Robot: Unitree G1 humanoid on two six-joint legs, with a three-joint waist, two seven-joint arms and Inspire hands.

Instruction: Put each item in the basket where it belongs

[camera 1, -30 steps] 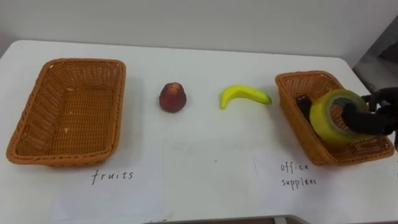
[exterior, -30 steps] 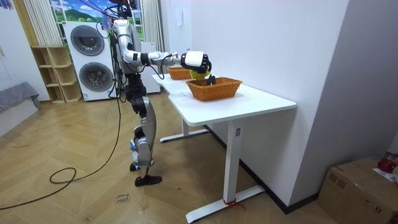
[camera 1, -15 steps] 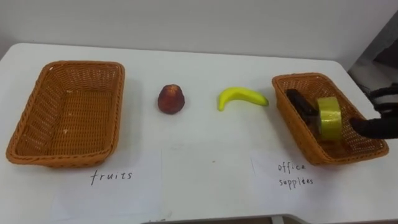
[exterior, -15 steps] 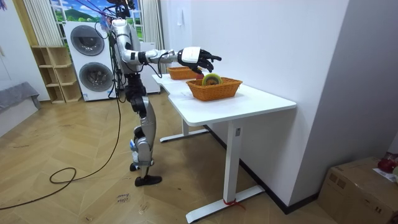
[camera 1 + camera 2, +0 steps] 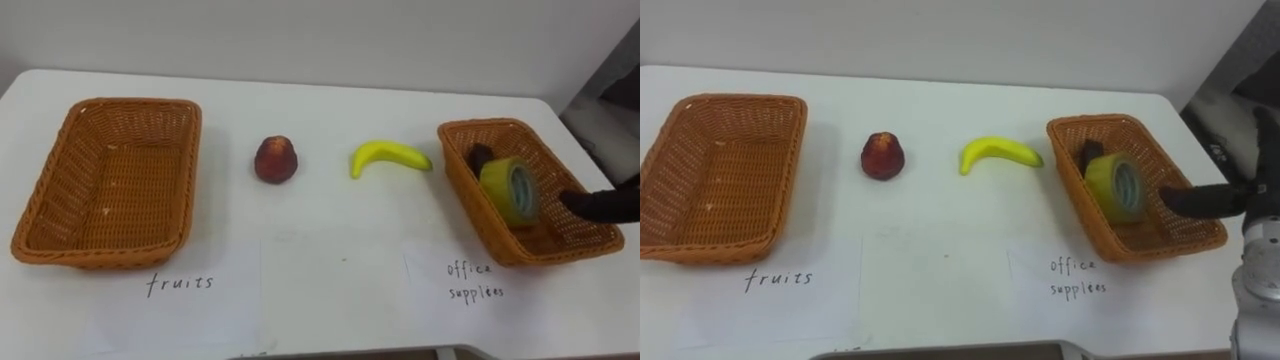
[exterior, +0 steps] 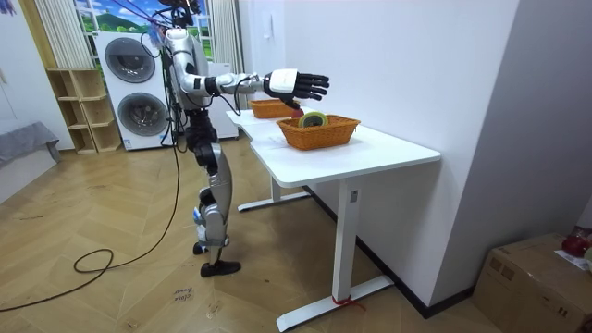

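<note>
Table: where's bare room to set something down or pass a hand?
Bare: the table strip in front of the red fruit and banana; the back edge behind them; the whole left basket. Crowded: the right basket, with the tape roll, a dark item and the right hand over it.

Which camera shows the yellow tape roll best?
The right eye view: the tape roll leans unobstructed in the basket, hole visible. The left eye view matches it; the room view shows it small above the rim.
</note>
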